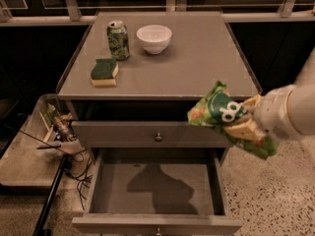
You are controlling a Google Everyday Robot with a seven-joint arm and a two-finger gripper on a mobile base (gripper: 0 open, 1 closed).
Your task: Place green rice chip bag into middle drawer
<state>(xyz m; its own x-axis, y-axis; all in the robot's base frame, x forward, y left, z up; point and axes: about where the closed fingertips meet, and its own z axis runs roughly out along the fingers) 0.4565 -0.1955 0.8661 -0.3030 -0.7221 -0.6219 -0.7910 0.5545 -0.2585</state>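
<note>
The tool is clamped on the crinkly light-green foil rice chip bag, held in the air at 3 o'clock, above the right wall of the open wide grey middle drawer. A straight descent would likely snag that wall or drop the bag outside. Count: one bag, green soda can, white bowl and green-topped yellow sponge on the grey worktop, and one shut knobbed drawer.

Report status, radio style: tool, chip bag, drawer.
Tool shut on chip bag, front right of cabinet. Drawer open below. Nothing seen in the way.
</note>
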